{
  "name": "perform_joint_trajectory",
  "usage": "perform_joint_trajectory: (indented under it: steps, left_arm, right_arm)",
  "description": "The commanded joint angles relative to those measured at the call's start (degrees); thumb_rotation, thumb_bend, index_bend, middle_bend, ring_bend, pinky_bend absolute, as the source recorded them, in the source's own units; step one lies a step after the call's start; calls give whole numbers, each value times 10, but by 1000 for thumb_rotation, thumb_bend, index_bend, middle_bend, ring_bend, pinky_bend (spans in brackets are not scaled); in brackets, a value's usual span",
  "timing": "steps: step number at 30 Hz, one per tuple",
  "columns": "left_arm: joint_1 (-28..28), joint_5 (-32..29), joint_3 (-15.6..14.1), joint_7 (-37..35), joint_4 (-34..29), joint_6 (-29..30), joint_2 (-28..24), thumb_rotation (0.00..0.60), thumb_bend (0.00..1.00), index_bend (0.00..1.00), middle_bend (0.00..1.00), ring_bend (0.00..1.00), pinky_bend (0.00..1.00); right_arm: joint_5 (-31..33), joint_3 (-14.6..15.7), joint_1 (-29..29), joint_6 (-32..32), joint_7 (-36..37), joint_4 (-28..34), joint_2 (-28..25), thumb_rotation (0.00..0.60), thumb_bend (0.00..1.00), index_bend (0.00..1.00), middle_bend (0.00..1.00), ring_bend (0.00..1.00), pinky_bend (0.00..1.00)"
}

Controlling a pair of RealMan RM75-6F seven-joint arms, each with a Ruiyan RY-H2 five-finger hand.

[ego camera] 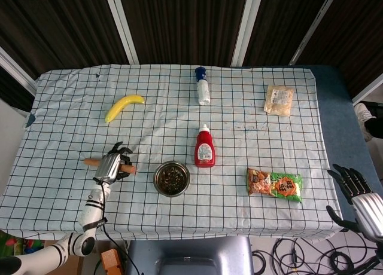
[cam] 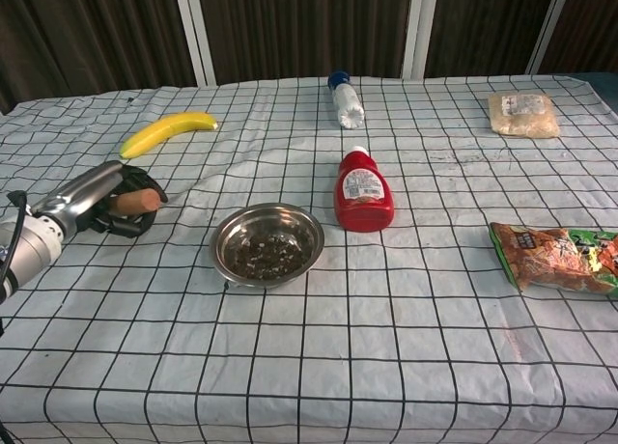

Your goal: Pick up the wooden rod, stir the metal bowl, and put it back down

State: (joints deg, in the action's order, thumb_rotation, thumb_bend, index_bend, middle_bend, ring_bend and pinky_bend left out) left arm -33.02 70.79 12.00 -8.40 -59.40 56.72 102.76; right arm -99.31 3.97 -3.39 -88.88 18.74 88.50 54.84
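Head view, metal bowl [ego camera: 172, 178]: it stands on the checked tablecloth [ego camera: 72, 119] near the front edge, dark bits lying in its bottom; every place below is told from this bowl.
Wooden rod [ego camera: 91, 162]: left of the bowl, lying flat and level on the cloth, one end poking out on the far side of the hand, the other end pointing toward the bowl; it stops short of the bowl's rim.
Left hand [ego camera: 111, 165]: just left of the bowl, low at the cloth, its fingers curled around the middle of the rod; the arm runs from it down to the front table edge.
Chest view, left hand [cam: 97, 199]: the rounded rod end [cam: 136, 201] shows between dark fingers, apart from the bowl [cam: 267, 244].
Right hand [ego camera: 359, 194]: far right of the bowl, off the table edge, fingers spread wide and holding nothing.
Ketchup bottle [ego camera: 204, 147]: just behind and right of the bowl, red, lying with its cap away from the front edge.
Snack bag [ego camera: 274, 185]: right of the bowl, orange and green, flat.
Banana [ego camera: 123, 106]: behind and left of the bowl, well apart.
Water bottle [ego camera: 203, 86]: far behind the bowl, on its side, blue cap.
Pale packet [ego camera: 279, 100]: behind and far right of the bowl.
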Motion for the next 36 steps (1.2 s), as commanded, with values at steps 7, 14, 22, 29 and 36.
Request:
perform_joint_trajectory:
  steps: [7,14,22,29,36]
  left_arm:
    - [-11,-94,-6,128,-145,-84,-88,600,461,0,9,0,0]
    - [-14,-109,-9,146,-163,-83,-103,600,356,0,2,0,0]
    - [-16,-106,-15,135,-173,-90,-120,600,328,0,2,0,0]
    - [1,-77,-34,134,-233,-68,-176,600,331,0,27,0,0]
    - [98,50,-109,193,-348,103,-294,600,372,0,18,0,0]
  right_arm:
    - [-1,2,-2,5,-5,2,0,600,316,0,0,0,0]
    - [0,2,-2,6,-9,4,1,600,315,0,0,0,0]
    - [1,2,-2,6,-11,5,1,600,316,0,0,0,0]
    - [3,2,-1,4,-7,3,0,600,315,0,0,0,0]
    - [5,1,4,-3,-18,3,3,600,315,0,0,0,0]
